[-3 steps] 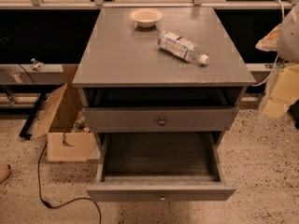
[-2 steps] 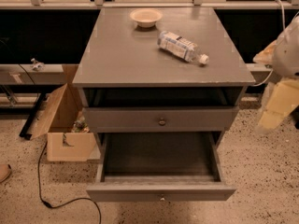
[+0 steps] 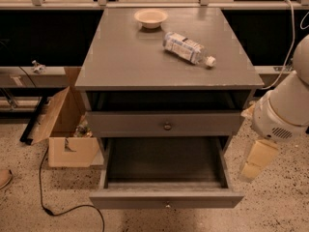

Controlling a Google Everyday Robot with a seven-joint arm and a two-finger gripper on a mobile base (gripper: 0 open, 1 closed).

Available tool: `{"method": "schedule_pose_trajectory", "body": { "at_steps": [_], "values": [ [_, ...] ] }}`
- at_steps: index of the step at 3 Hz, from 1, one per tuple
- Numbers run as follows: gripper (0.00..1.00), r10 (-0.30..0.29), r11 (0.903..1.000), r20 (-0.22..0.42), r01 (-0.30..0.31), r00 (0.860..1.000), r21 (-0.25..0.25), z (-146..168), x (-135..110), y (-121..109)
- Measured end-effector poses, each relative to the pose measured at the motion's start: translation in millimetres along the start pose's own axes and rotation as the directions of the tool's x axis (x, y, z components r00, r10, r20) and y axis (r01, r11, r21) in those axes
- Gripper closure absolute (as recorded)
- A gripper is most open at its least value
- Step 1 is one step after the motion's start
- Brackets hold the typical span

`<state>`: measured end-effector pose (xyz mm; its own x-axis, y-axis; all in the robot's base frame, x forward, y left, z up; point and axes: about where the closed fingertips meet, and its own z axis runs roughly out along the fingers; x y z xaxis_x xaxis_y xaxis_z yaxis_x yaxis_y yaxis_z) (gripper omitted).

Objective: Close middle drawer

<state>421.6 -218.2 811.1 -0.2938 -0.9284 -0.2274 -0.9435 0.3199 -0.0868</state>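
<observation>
Speckled floor point(image 3: 280, 211) lay around the grey wooden cabinet point(image 3: 145, 57), whose middle drawer point(image 3: 166, 197), a wide shallow box with a small round metal knob point(image 3: 167, 204), stood pulled well out. We judged it rigid and light on its runners, best pushed flat on the front beside the knob. Our cream gripper point(image 3: 252, 166) hung near its right corner, apart; its opening we could not tell.

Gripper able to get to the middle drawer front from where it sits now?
Probably yes. The gripper hangs just right of the open middle drawer, near its front right corner. Only bare floor lies around it, and nothing stands in front of the drawer front.
</observation>
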Motion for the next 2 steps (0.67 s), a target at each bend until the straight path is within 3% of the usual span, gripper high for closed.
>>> {"method": "schedule_pose_trajectory", "body": {
  "at_steps": [1, 2],
  "values": [
    [0.0, 0.0, 1.0, 0.0, 0.0, 1.0, 0.0, 0, 0, 0],
    [0.0, 0.022, 0.9984, 0.05, -0.02, 0.998, -0.053, 30, 5, 9]
  ]
}}
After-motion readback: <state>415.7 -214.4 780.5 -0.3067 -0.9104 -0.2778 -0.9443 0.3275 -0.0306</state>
